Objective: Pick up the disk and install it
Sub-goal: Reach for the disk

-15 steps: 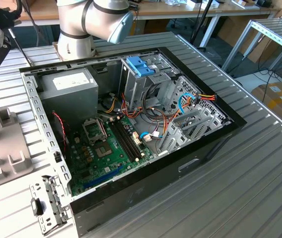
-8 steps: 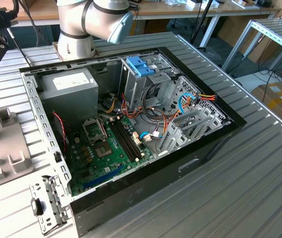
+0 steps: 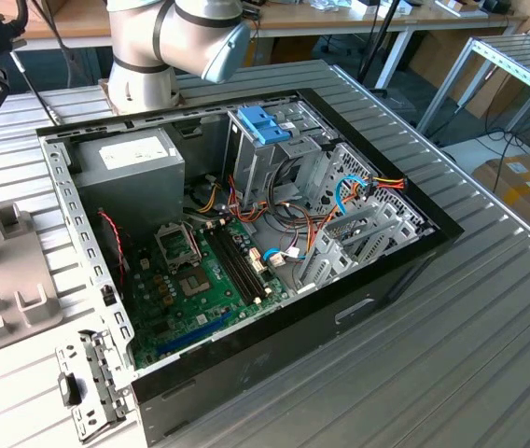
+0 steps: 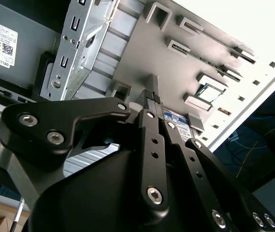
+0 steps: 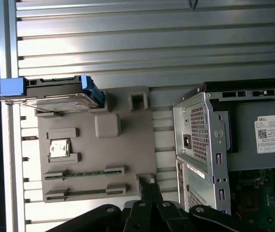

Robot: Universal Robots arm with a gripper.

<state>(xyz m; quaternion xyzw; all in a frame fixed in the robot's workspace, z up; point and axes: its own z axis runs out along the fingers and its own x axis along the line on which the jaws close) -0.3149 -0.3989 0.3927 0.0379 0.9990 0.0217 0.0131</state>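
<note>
On the exterior view's left, a grey fixture plate (image 3: 4, 308) lies on the ribbed metal table (image 3: 489, 327), with a small metal bracket (image 3: 88, 392) just beside the near corner of the computer case (image 3: 340, 308). In the first wrist view the disk (image 5: 50, 94) stands on edge at the end of that plate away from the case, its light-blue rails showing, and a processor chip (image 5: 59, 148) sits in a recess close by. In the second wrist view the gripper (image 4: 151, 96) hangs over the plate with its fingers pressed together on nothing, well apart from the disk. At the middle of the table the case lies open on its side, showing the power supply (image 3: 134, 154), the green motherboard (image 3: 200, 280) and a tall cage with a bright-blue bracket (image 3: 263, 121). The arm's base (image 3: 144, 56) stands behind the case. Wooden desks (image 3: 340, 19) line the back of the room. On the exterior view's right are a metal rack (image 3: 517, 56) and a cardboard box (image 3: 526, 187) on the floor.
</note>
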